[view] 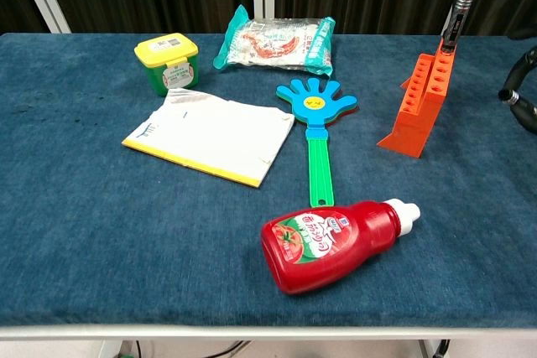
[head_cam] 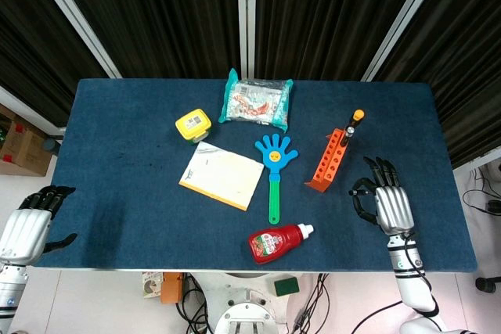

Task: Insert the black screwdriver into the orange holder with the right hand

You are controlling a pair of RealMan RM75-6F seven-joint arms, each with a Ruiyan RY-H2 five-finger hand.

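Just right of the orange holder (head_cam: 329, 161), the right hand (head_cam: 385, 201) pinches the black screwdriver (view: 510, 95) loosely; it may tilt and miss the narrow slot.

1. The surface (head_cam: 117, 193) is covered with dark blue cloth.
2. Behind the surface hang black curtains (head_cam: 156, 13) with white frame bars (head_cam: 246, 13).
3. Left of the surface, a cardboard box (head_cam: 17, 146) stands on the pale floor (head_cam: 63, 303).

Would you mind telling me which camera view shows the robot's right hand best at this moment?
The head view: the whole right hand shows from above, beside the orange holder, fingers curled. The chest view catches only dark curled fingers at its right edge.
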